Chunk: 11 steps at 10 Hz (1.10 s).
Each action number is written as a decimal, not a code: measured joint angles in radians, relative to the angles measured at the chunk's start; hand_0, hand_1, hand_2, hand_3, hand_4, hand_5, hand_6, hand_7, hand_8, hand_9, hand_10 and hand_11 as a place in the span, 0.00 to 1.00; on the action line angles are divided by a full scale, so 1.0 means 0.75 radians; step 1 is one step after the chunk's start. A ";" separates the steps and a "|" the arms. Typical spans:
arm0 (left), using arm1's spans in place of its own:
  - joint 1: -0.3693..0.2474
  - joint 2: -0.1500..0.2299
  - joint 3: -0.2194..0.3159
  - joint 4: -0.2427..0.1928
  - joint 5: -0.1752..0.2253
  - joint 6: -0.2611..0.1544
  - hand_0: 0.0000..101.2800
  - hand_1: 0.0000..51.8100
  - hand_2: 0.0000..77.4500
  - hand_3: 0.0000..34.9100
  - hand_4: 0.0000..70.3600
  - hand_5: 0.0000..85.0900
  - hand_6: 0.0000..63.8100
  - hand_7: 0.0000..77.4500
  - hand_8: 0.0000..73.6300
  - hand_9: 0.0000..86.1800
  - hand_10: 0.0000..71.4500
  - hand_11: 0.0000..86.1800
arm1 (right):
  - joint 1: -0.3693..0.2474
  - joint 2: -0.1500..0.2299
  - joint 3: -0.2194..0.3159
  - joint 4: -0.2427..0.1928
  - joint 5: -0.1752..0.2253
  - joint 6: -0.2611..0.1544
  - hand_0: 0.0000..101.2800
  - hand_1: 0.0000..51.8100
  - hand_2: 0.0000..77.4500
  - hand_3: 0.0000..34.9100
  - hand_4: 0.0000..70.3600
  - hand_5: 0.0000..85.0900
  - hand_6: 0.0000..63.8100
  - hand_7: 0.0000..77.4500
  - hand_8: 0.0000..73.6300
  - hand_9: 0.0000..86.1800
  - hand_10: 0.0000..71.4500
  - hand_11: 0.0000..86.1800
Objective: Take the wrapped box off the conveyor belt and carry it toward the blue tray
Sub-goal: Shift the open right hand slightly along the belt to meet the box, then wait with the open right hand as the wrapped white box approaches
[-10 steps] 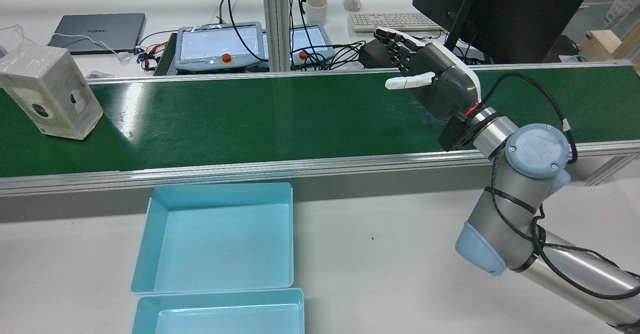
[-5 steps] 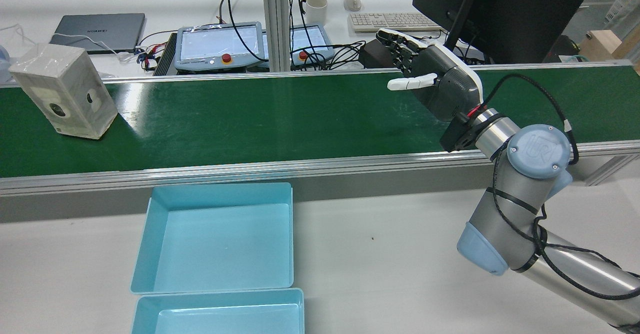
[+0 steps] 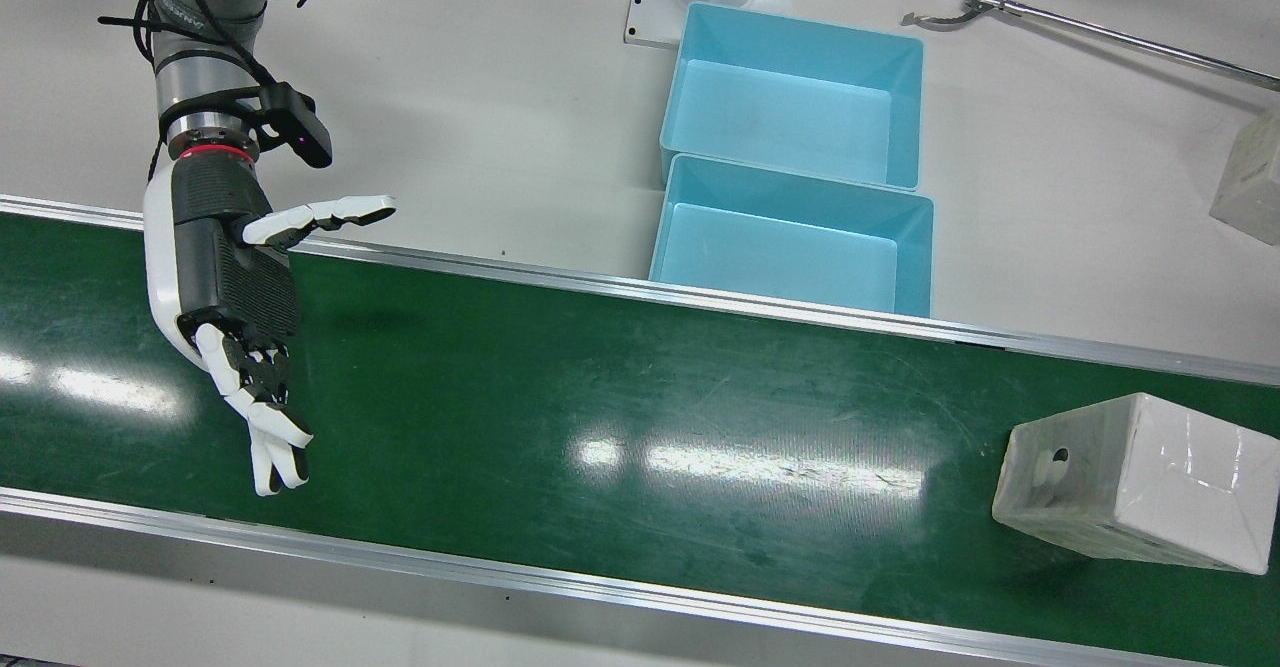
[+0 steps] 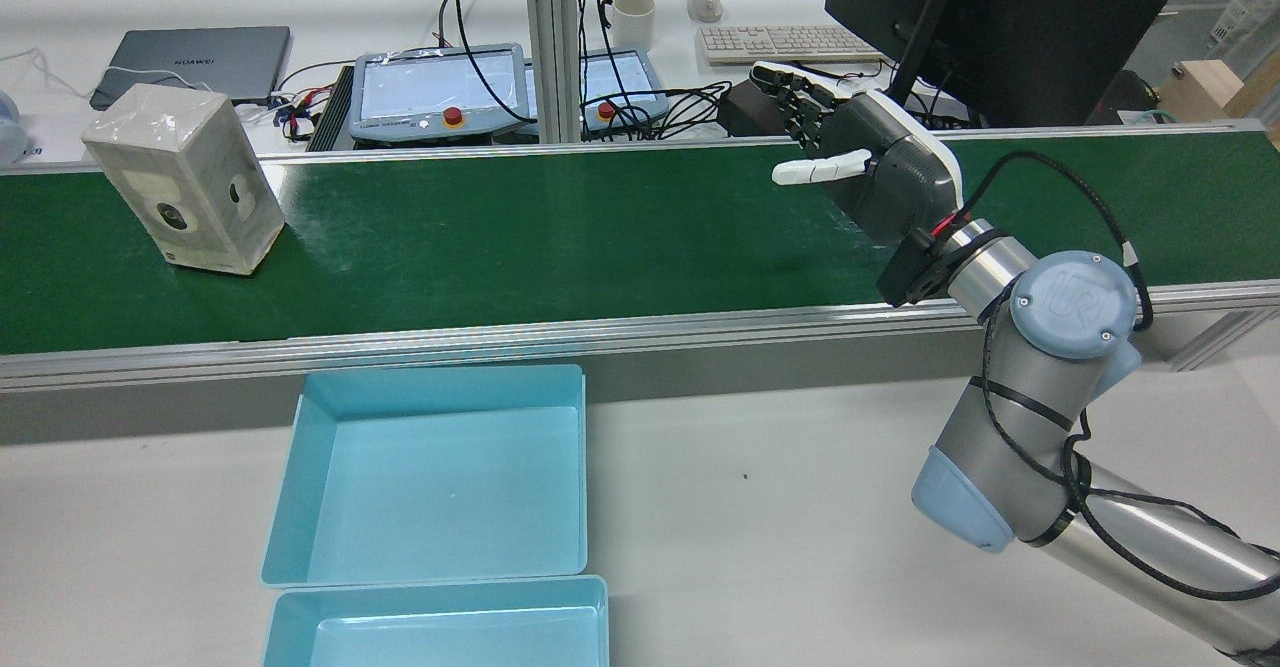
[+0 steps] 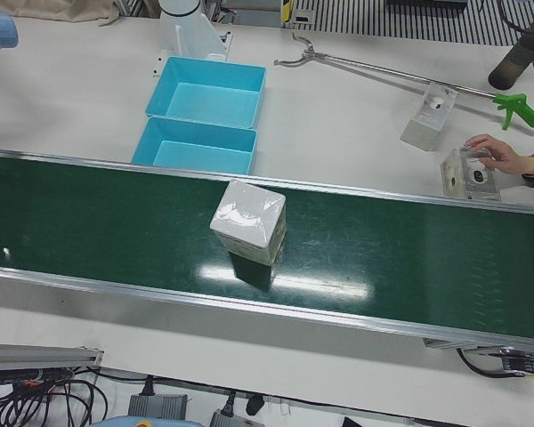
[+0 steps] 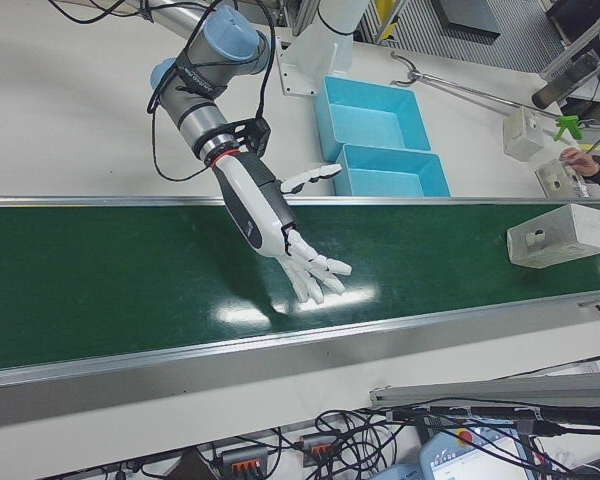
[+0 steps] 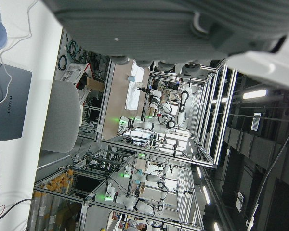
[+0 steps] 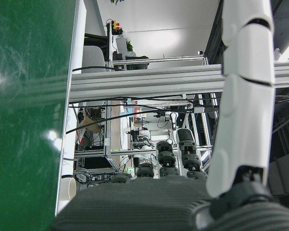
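Wrapped box (image 4: 183, 179) at left on belt looks stiff, film slippery; grip opposite flat sides; right hand (image 4: 862, 152) fingers apart, empty.

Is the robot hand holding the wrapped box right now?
No, the right robot hand hovers open over the belt, far from the wrapped box, which sits alone on it.

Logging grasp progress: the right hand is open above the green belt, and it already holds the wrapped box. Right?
Not quite. The right hand is open above the green belt, but it holds nothing: the wrapped box stands on the belt far from it, untouched. The rear view shows the gap.
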 joint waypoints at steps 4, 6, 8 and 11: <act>0.000 0.000 0.000 0.000 0.000 0.000 0.00 0.00 0.01 0.00 0.00 0.01 0.01 0.01 0.01 0.01 0.01 0.01 | -0.009 0.000 -0.004 0.001 0.003 -0.001 0.46 0.27 0.13 0.00 0.14 0.21 0.05 0.04 0.02 0.06 0.00 0.01; 0.000 0.000 0.000 0.000 0.000 0.000 0.00 0.00 0.01 0.00 0.00 0.01 0.01 0.01 0.01 0.00 0.01 0.01 | -0.020 0.001 -0.003 0.001 0.006 -0.001 0.46 0.27 0.13 0.00 0.14 0.21 0.05 0.05 0.01 0.06 0.00 0.01; 0.000 0.000 0.000 0.000 0.000 0.000 0.00 0.00 0.01 0.00 0.00 0.01 0.01 0.01 0.01 0.00 0.01 0.01 | -0.021 -0.002 -0.004 0.001 0.006 0.001 0.46 0.27 0.13 0.00 0.13 0.21 0.05 0.05 0.01 0.06 0.00 0.01; 0.000 0.000 0.000 0.000 0.000 0.000 0.00 0.00 0.01 0.00 0.00 0.01 0.01 0.01 0.01 0.01 0.00 0.01 | -0.031 0.011 -0.059 0.003 0.024 0.007 0.46 0.24 0.14 0.00 0.13 0.22 0.05 0.04 0.02 0.04 0.00 0.01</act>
